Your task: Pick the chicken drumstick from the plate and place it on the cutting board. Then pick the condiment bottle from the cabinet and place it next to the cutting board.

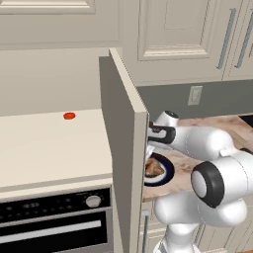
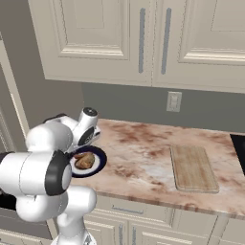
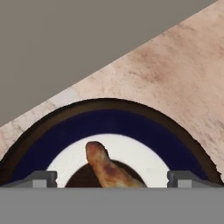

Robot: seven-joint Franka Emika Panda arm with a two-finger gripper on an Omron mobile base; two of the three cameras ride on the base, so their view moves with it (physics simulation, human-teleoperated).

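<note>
Two small dark fingertips of the gripper (image 3: 112, 178) are seen at the bottom of the hand view, set wide apart with nothing clasped between them, so the jaws stand open. Between those tips, the small golden-brown roasted chicken drumstick (image 3: 107, 168) is framed, its tapered end pointing away from the hand and its thicker part cut off by the lower edge. No contact between fingers and meat can be made out.

The drumstick is carried by the round plate with a wide dark navy rim, white inner ring and dark brown centre (image 3: 131, 124), which rests on the pink-brown marbled countertop (image 3: 175, 78). In the right base view the plate (image 2: 98, 154) is found near the left end of the countertop (image 2: 143, 158), with the drumstick (image 2: 85, 161) lying on it and the white arm's wrist held just above it. In the left base view the plate (image 1: 167, 173) and the meat (image 1: 154, 169) are partly hidden behind the plain upright cream-beige side panel (image 1: 123, 148).

Well apart to the right, the flat rectangular light tan wooden cutting board (image 2: 192, 168) is laid on the same countertop, bare of anything. A small red disc (image 1: 69, 116) is noted on the cream surface above the dark oven front (image 1: 54, 222).
</note>
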